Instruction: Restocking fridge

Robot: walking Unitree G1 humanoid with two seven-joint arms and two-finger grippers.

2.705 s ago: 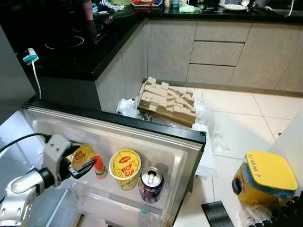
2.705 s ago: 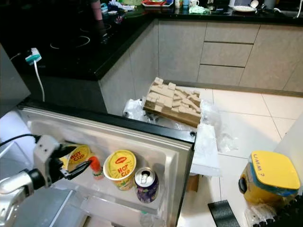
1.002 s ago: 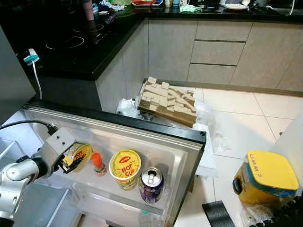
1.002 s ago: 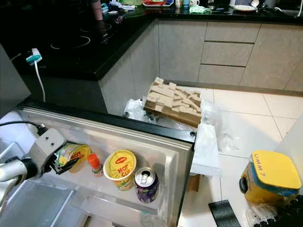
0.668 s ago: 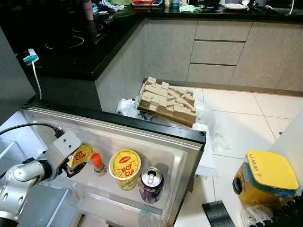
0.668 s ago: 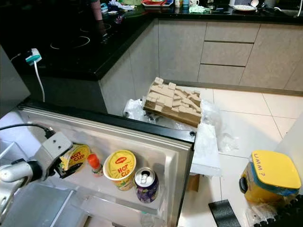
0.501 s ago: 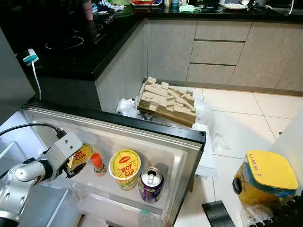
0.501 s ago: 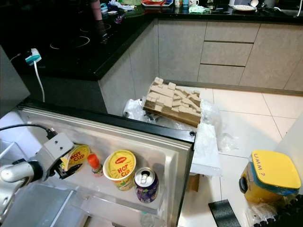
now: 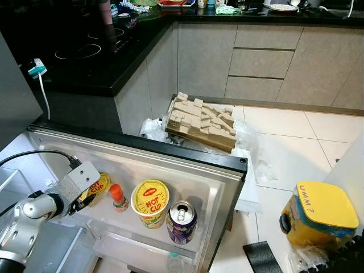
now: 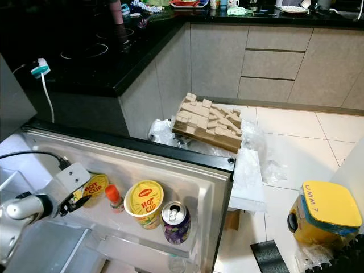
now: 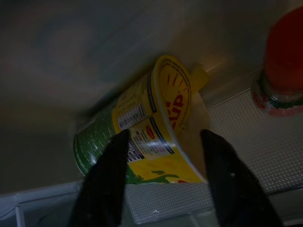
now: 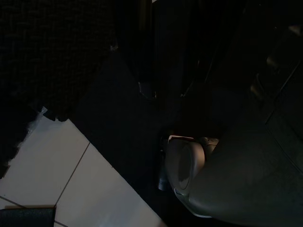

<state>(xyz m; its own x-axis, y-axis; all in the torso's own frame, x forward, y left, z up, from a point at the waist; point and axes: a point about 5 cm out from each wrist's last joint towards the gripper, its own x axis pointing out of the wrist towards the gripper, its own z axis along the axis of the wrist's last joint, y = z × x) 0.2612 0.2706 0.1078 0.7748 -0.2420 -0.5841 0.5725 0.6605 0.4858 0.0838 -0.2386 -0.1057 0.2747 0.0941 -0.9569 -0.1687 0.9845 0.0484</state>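
Left eye view: left tool (image 9: 75, 203), spread, is at the tipped noodle cup (image 9: 96, 186). Door shelf (image 9: 136, 227) count: two cups, one red-capped bottle (image 9: 118, 197), one can (image 9: 181, 222).

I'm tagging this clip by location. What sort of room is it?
A home kitchen, most likely: black countertop with a cooktop, grey cabinet drawers, and an open fridge door with shelves holding cup noodles.

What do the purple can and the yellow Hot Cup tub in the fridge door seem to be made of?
The purple can looks like metal: a shiny silver top with a pull tab. The Hot Cup tub seems to be printed paper or plastic with a matte peel-off lid; which one is unclear.
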